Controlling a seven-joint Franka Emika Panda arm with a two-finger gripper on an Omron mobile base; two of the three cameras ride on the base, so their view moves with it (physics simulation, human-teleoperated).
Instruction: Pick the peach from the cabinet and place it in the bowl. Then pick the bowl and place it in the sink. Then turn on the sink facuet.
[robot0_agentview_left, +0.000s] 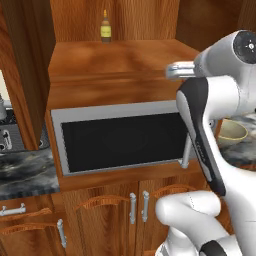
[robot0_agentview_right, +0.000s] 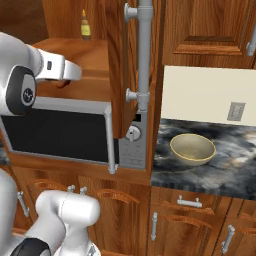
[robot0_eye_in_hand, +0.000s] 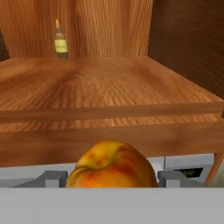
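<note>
Nearest the hand camera, the peach (robot0_eye_in_hand: 111, 165) sits between the two finger tips of the gripper (robot0_eye_in_hand: 111, 180), which stand apart at either side of it, apparently closed against its flanks. The fruit looks carried, clear of the cabinet (robot0_eye_in_hand: 109, 94) shelf board, whose front edge lies just beyond it. From the right base view a sliver of orange shows under the outstretched hand, in front of that shelf and above the microwave (robot0_agentview_right: 55, 131).

The main risk, as I judge it, is the hold itself: a round fruit pinched at its widest part can roll or slip out if the arm swings fast, and it would drop onto the microwave top or the floor. A second risk is the path: the bowl (robot0_agentview_right: 193, 148) waits on the dark marbled counter (robot0_agentview_right: 235, 165) well to the right, past the open cabinet door (robot0_agentview_right: 120, 65) with its long grey handle, and a direct sweep could clip that door edge.

Farthest back, the slim brown bottle (robot0_eye_in_hand: 61, 42) stands by the cabinet's rear panel, well apart from the hand, so it seems safe.
</note>
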